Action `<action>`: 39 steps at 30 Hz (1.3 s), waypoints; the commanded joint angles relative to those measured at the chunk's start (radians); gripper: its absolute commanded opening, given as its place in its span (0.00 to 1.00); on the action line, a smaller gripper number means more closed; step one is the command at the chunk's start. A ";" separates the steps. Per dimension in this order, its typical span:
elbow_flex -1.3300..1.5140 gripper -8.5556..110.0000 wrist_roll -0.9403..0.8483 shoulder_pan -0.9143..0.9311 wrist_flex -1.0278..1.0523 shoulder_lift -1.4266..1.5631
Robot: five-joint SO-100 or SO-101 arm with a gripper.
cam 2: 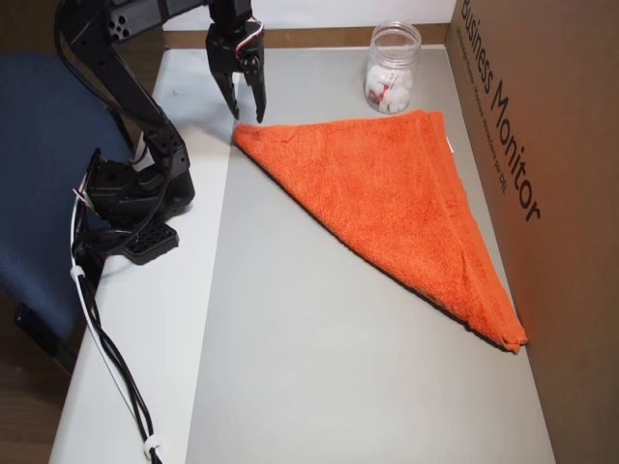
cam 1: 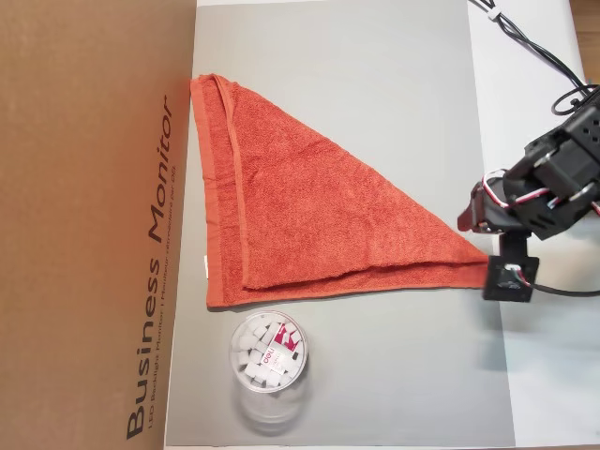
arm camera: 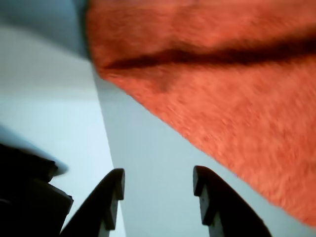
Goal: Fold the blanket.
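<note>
End effector [cam 1: 476,217] black, low over the right edge of the gray mat [cam 1: 375,112] in an overhead view, just beside the pointed corner of the blanket [cam 1: 300,206]; finger spacing hard to read from here. Blanket lying as an orange-red triangle, doubled over, hemmed band along the mat's left edge, point reaching toward the right edge. Small white tag [cam 1: 206,266] peeking out at the left hem. Clear jar [cam 1: 268,352] of small white pieces standing just below the blanket's lower edge. Brown cardboard box [cam 1: 94,225] printed "Business Monitor" along the left side of the tabletop [cam 1: 553,375].

From the wrist: end effector [arm camera: 157,185] with two dark fingers [arm camera: 111,195] apart, nothing between them, only the gray mat [arm camera: 158,158] beneath. Blanket [arm camera: 222,89] blurred, filling the upper right, clear of both fingertips.

From an overhead view opposite: end effector [cam 2: 247,106] pointing down with fingers spread, tips just above the blanket's [cam 2: 387,193] near corner at the mat's [cam 2: 338,367] upper left. Blanket stretching diagonally to the lower right, against the box [cam 2: 551,145]. Jar [cam 2: 392,70] at the far edge of the tabletop [cam 2: 145,367].
</note>
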 commanded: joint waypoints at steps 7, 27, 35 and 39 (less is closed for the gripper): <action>0.330 0.19 -0.181 -0.123 -0.196 0.206; 0.465 0.19 -0.397 -0.153 -0.407 0.272; 0.474 0.19 -0.397 -0.199 -0.563 0.176; 0.476 0.19 -0.394 -0.207 -0.574 0.141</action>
